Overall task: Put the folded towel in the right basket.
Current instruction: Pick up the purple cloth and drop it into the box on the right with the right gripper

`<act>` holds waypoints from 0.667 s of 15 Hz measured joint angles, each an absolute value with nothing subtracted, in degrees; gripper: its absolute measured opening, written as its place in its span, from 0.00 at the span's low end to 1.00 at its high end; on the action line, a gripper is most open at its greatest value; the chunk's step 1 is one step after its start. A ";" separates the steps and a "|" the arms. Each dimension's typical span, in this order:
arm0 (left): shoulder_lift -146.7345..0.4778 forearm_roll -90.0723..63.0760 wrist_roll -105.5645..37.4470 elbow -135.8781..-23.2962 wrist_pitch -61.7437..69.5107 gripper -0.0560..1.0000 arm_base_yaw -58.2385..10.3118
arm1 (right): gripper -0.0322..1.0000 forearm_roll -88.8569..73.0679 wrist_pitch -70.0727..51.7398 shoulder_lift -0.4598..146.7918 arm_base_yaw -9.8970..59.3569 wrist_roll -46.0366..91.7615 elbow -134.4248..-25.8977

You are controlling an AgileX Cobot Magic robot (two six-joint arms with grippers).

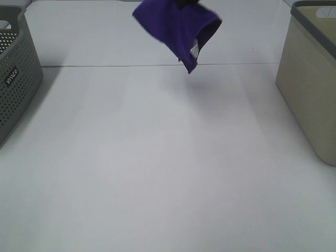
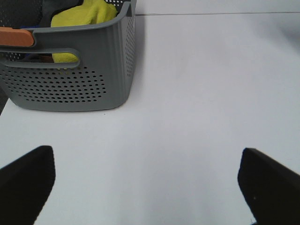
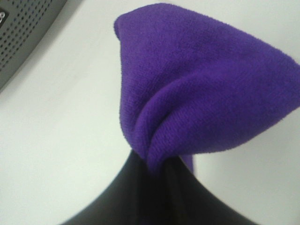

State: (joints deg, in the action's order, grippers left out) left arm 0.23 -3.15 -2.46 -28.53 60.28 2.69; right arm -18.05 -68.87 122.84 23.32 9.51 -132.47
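A folded purple towel [image 1: 178,29] hangs in the air at the top middle of the exterior high view, above the white table. My right gripper [image 3: 157,171] is shut on the towel [image 3: 201,89], which bunches between the dark fingers and fills the right wrist view. In the exterior high view that gripper is mostly cut off by the top edge. The beige right basket [image 1: 310,89] stands at the right edge, apart from the towel. My left gripper [image 2: 145,183] is open and empty, high over the table near the grey basket [image 2: 70,79].
The grey perforated basket [image 1: 16,79] stands at the left edge and holds a yellow cloth [image 2: 84,16]. A seam in the white table [image 1: 157,168] runs across behind the middle.
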 joint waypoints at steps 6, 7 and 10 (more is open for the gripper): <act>0.23 -3.15 -2.46 -28.53 60.28 0.99 2.69 | 0.14 0.46 -69.39 109.84 4.30 7.68 -134.07; 0.23 -3.15 -2.46 -28.53 60.28 0.99 2.69 | 0.14 0.69 -69.44 109.78 -0.34 6.82 -134.07; 0.23 -3.15 -2.46 -28.53 60.28 0.99 2.69 | 0.14 0.57 -69.67 111.61 -9.28 6.13 -134.01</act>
